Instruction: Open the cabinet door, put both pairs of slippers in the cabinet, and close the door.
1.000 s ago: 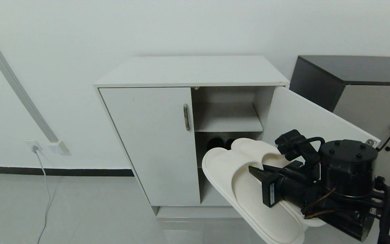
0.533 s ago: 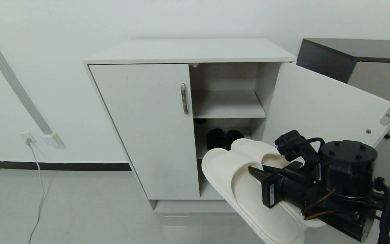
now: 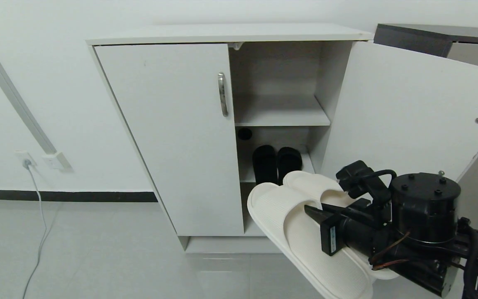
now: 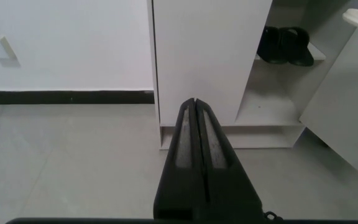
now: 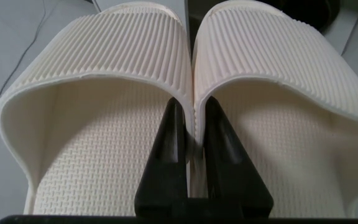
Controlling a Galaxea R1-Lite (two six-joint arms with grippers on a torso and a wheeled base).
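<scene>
My right gripper (image 5: 193, 115) is clamped on the touching inner walls of the white slippers (image 3: 288, 216), holding the pair together with toes toward the cabinet (image 3: 222, 31). My left gripper (image 4: 194, 106) hangs closed and empty above the floor. I judge it best to keep the pinch firm and the soles level. I would then slide the pair in toes-first past the open door (image 3: 405, 108) onto the lower shelf (image 4: 269, 109), beneath the black slippers (image 3: 276, 162). Since a second ago my view has drawn nearer the cabinet; my grip looks unchanged.
</scene>
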